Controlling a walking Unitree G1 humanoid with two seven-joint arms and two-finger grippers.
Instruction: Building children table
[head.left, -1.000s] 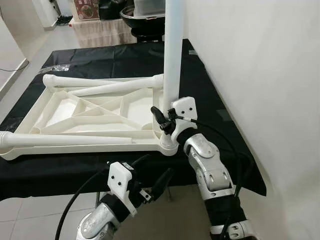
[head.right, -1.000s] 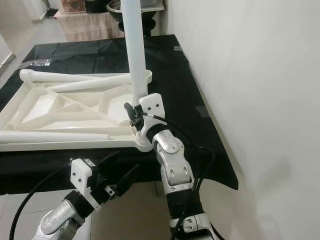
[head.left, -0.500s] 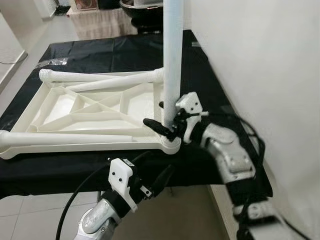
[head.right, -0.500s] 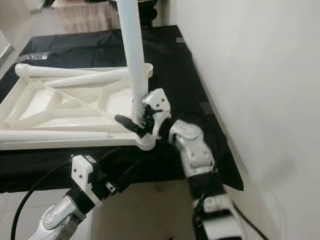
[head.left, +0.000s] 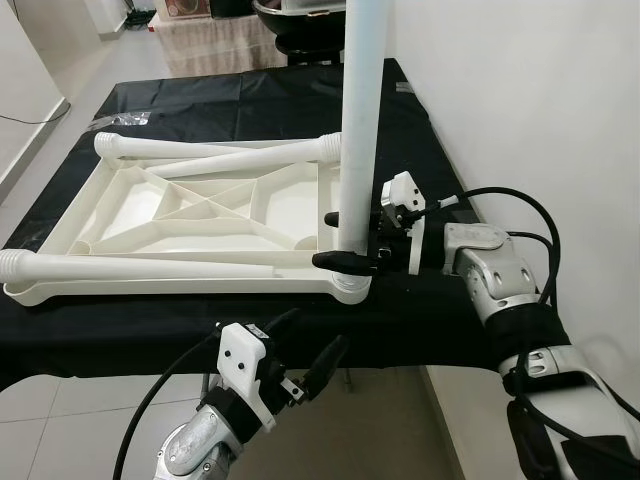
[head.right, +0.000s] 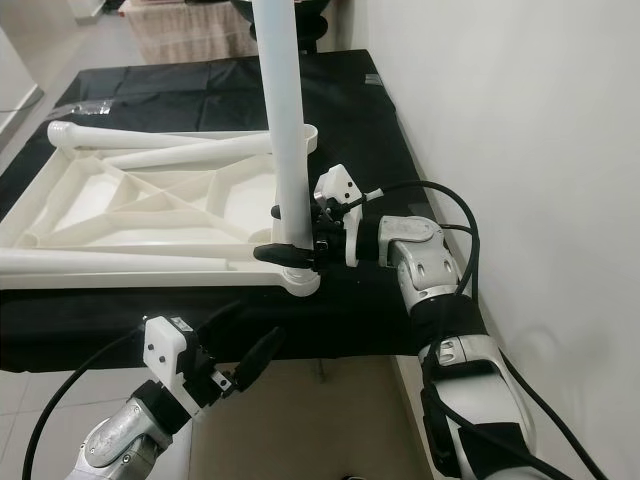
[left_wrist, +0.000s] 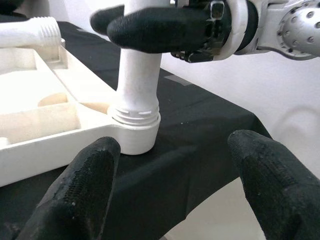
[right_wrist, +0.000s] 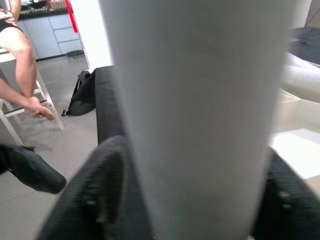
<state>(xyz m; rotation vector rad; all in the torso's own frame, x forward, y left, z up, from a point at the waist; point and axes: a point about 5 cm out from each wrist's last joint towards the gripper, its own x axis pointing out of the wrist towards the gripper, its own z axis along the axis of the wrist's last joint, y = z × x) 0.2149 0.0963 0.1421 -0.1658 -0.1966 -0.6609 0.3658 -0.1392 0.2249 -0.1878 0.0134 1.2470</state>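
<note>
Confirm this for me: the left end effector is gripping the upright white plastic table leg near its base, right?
Not the left. The right end effector grips the upright white plastic table leg near its base, as the left eye view shows; the left end effector hangs open in front of the table edge.

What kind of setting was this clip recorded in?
Probably a home: a tiled floor, a black-draped table against a plain white wall, and cabinet drawers behind a seated person. The right hand grips a white table leg.
</note>
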